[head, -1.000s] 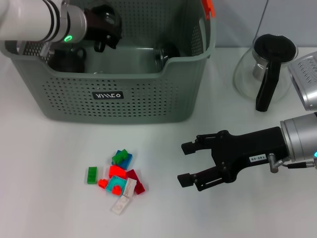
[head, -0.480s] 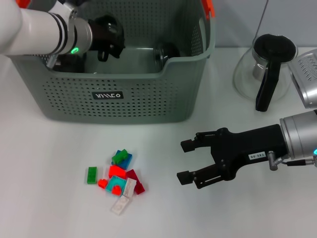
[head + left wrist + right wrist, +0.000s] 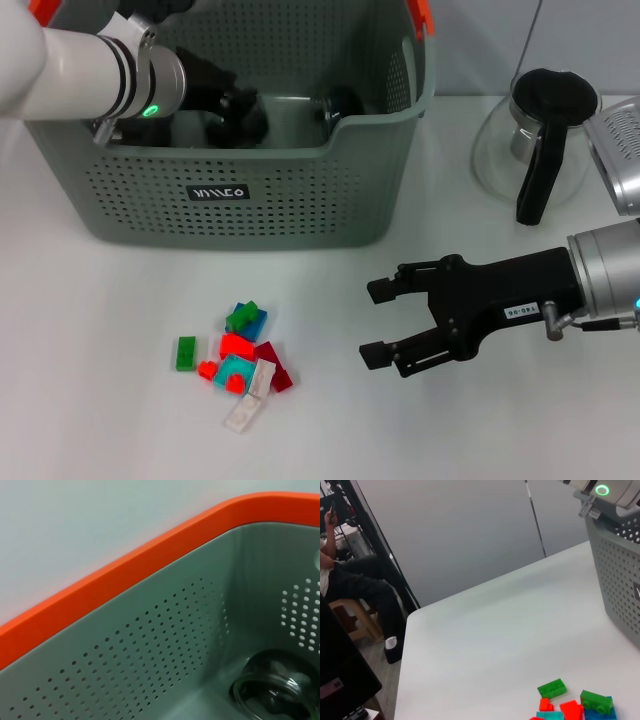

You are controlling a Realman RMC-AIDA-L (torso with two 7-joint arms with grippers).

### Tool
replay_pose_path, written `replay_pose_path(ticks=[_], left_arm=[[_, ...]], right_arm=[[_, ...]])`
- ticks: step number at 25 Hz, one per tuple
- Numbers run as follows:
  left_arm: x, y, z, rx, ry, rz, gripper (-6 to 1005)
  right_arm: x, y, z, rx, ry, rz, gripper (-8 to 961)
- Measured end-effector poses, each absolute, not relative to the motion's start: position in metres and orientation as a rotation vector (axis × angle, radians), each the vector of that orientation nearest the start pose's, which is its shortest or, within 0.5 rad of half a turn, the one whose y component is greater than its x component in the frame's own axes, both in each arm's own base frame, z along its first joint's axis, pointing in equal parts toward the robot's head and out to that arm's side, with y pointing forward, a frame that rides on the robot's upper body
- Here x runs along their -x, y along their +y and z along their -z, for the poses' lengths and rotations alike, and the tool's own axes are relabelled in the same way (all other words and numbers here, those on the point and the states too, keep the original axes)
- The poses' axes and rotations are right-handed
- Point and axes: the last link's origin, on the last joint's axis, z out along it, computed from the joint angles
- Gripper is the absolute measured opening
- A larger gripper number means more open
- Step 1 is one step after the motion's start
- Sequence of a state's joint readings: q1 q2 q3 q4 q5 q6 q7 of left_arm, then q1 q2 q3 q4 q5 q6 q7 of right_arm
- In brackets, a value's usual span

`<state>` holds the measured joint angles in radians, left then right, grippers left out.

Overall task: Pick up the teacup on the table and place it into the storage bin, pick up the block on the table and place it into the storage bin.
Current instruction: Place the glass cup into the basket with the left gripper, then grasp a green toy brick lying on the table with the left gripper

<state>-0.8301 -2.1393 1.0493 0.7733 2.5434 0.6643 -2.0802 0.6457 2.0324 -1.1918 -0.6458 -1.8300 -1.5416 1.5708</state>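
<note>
While your left gripper (image 3: 235, 108) is reaching down inside the storage bin (image 3: 230, 190), its fingers' state can't be told. Your right gripper (image 3: 385, 322) is hovering released over the white table (image 3: 100, 400), near the blocks (image 3: 238, 362). A glass teacup (image 3: 272, 687) is lying on the bin floor.

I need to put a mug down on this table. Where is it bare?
Bare: table between storage bin and blocks, and its near left corner. Crowded: by the glass pot and open right gripper; left gripper fills the bin.
</note>
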Motion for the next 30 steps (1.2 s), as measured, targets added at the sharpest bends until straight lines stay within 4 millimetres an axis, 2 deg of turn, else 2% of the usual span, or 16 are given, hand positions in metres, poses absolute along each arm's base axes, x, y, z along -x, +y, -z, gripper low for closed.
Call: replay_pose_path(ticks=[5,6,11,14,15,16,23,26,30], left_arm=[[0.192,0.470,0.008,2.224,-0.564,-0.013,252],[0.194,0.469,0.005,2.213,-0.578,-0.001,291],[0.188,0.457,-0.024,2.172,-0.618,0.121,486],[0.176,0.443,-0.045,2.180,-0.637,0.247,553],[0.176,0.443,-0.045,2.180,-0.637,0.247,575],[0.168,0.430,-0.063,2.182,-0.660,0.377,597],[0.163,0.396,-0.102,2.233,-0.729,0.751,616],[0.161,0.374,-0.111,2.329,-0.704,0.897,676],[0.164,0.337,-0.107,2.523,-0.555,0.952,755]], right_arm=[[-0.203,0.335,0.041,3.106,0.561,-0.517,944],[-0.203,0.336,0.041,3.101,0.562,-0.517,944],[-0.203,0.336,0.041,3.100,0.568,-0.521,944],[-0.203,0.337,0.039,3.098,0.574,-0.517,944],[-0.203,0.337,0.039,3.098,0.575,-0.515,944],[-0.204,0.337,0.038,3.098,0.574,-0.513,944],[-0.205,0.336,0.037,3.111,0.554,-0.492,944],[-0.206,0.336,0.037,3.118,0.553,-0.474,944],[-0.207,0.336,0.038,3.124,0.553,-0.455,945]])
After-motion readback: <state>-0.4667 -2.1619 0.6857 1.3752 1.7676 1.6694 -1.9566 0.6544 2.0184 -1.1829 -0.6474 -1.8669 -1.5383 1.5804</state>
